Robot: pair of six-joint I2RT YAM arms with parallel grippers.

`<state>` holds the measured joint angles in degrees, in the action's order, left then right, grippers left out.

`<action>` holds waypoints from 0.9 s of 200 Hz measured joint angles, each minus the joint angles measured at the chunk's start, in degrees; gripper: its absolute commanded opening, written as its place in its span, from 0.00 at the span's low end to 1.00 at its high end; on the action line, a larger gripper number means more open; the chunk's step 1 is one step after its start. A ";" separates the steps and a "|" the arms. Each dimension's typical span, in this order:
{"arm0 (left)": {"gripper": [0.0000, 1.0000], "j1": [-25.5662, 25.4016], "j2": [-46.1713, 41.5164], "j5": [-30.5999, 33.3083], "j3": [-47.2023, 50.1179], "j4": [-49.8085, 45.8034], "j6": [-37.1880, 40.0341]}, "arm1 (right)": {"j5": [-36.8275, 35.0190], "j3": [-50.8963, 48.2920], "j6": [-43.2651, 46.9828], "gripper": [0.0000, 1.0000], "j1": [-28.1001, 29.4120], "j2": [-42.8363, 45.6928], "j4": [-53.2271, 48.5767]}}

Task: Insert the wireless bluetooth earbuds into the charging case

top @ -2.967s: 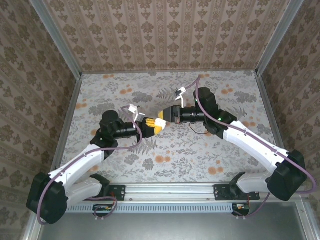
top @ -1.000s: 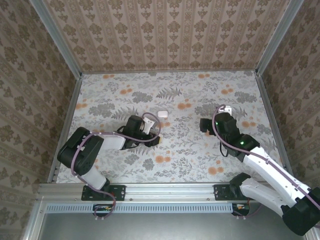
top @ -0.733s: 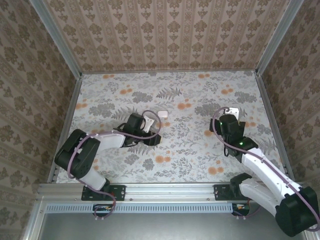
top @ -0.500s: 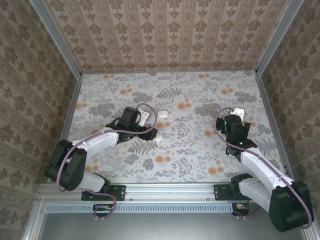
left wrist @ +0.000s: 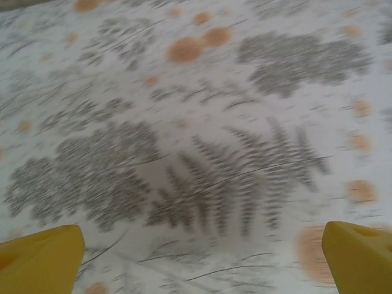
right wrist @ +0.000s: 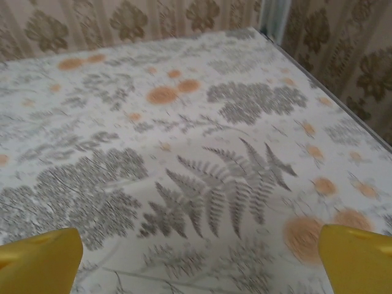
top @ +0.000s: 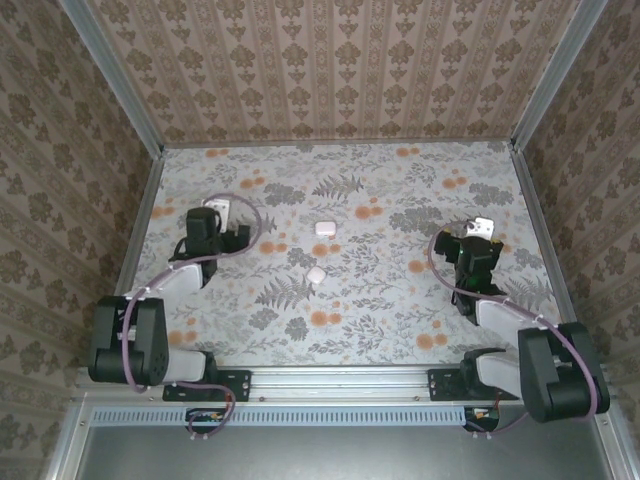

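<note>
A small white rounded-square charging case [top: 316, 275] lies shut on the flowered table [top: 400, 300] near its middle. A second white case [top: 323, 228] of the same look lies just behind it. The earbuds are out of view. My left arm [top: 196, 258] is folded back at the table's left, well clear of both cases. In the left wrist view my left gripper [left wrist: 202, 263] stands open, its yellow fingertips [left wrist: 43, 260] wide apart over bare cloth. My right arm [top: 478, 280] is folded back at the right. My right gripper [right wrist: 199, 260] is open too, with nothing between its fingertips [right wrist: 358, 257].
Patterned walls with metal corner posts [top: 112, 85] close the table on three sides. The right wall's edge [right wrist: 318, 86] runs close by in the right wrist view. An aluminium rail [top: 340, 380] carries both arm bases at the near edge.
My left gripper opened and let go of the near white case, and its arm swung back to the left. The right arm drew further back to the right, and its gripper opened.
</note>
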<state>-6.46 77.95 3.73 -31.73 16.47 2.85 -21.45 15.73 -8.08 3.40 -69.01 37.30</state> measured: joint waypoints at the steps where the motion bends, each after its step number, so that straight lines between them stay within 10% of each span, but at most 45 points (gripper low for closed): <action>1: 1.00 0.28 0.13 -0.04 0.52 0.76 0.02 | 0.09 0.00 0.09 1.00 0.00 -0.17 0.22; 63: 1.00 7.30 9.09 -3.23 14.25 32.54 -0.20 | 5.44 1.20 2.16 1.00 -1.55 -15.87 13.66; 180: 1.00 6.10 10.29 -4.79 8.70 32.28 -0.20 | 5.88 5.35 3.65 1.00 -0.87 -18.82 13.70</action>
<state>-0.36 88.25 -1.06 -23.03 48.75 2.66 -15.57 21.08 -4.43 2.52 -87.83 51.00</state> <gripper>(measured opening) 0.997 0.999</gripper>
